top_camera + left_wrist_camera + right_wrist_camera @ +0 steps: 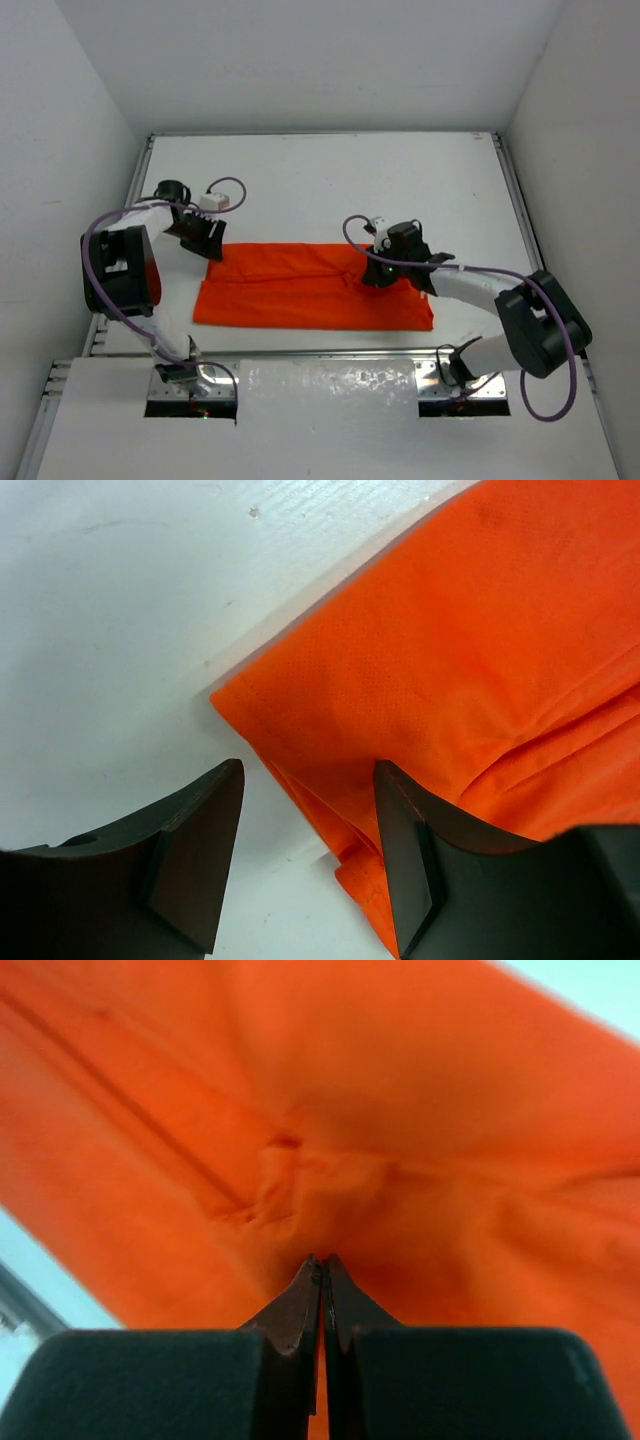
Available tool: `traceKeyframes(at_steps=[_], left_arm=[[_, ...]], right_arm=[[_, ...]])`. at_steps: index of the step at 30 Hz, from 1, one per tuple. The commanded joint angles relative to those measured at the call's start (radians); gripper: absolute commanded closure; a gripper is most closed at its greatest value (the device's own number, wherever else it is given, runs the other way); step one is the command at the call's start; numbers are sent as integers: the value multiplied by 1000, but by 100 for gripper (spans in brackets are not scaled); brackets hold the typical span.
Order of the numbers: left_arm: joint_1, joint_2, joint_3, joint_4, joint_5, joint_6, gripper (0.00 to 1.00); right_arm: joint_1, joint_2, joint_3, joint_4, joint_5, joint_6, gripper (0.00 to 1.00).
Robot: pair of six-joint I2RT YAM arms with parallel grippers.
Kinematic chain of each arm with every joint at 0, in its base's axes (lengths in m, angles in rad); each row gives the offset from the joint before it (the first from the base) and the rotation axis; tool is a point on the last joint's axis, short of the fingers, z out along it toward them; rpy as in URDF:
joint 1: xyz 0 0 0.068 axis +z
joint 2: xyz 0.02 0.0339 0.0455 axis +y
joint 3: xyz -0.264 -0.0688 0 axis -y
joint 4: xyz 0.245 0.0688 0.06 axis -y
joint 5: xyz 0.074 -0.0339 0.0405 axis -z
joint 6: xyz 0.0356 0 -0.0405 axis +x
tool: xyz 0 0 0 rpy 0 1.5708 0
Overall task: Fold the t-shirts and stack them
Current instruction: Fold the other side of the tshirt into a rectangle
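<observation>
The orange-red t-shirt (310, 290) lies flat on the white table (330, 180), folded into a long strip running left to right. My left gripper (212, 250) stands open over its far-left corner. In the left wrist view that gripper (305, 780) straddles the layered corner of the t-shirt (450, 660), one finger (200, 850) over bare table and the other (410, 860) over cloth. My right gripper (378, 275) sits partway in from the strip's far edge, right of the middle. Its jaws (322, 1258) are shut on a pinch of t-shirt (400, 1110), and the cloth puckers toward the tips.
White walls enclose the table on the left, back and right. Metal rails (515, 200) run along the table's side edges. A white panel (330, 395) covers the near edge between the two arm bases.
</observation>
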Motion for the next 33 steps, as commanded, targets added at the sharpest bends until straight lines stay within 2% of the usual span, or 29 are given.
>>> traceKeyframes(at_steps=[1,6,12,16,18,19,22,26,30,33], left_arm=[[4,-4,26,37,-18,-27,48],[3,-15,60,25,-18,-27,47],[-11,-33,124,-21,3,-30,47],[-124,-113,223,-66,107,-27,47],[-202,-130,272,-47,143,-65,46],[-283,-122,286,-40,150,-83,45],[-408,-64,336,-2,186,-122,45],[-442,-13,301,81,172,-221,45],[-436,13,240,89,46,-205,46],[-396,14,180,103,11,-201,46]], right_arm=[[56,-52,-36,91,11,64,100],[143,-100,-85,125,121,99,100],[144,-72,-75,83,170,79,100],[145,-162,8,-21,155,5,100],[116,-243,49,-56,188,4,100],[87,-254,56,-61,172,20,100],[-46,-227,36,-99,118,117,100],[-117,-212,-73,-75,129,217,100],[-129,-245,-148,-69,149,249,100],[-131,-279,-197,-75,167,263,100]])
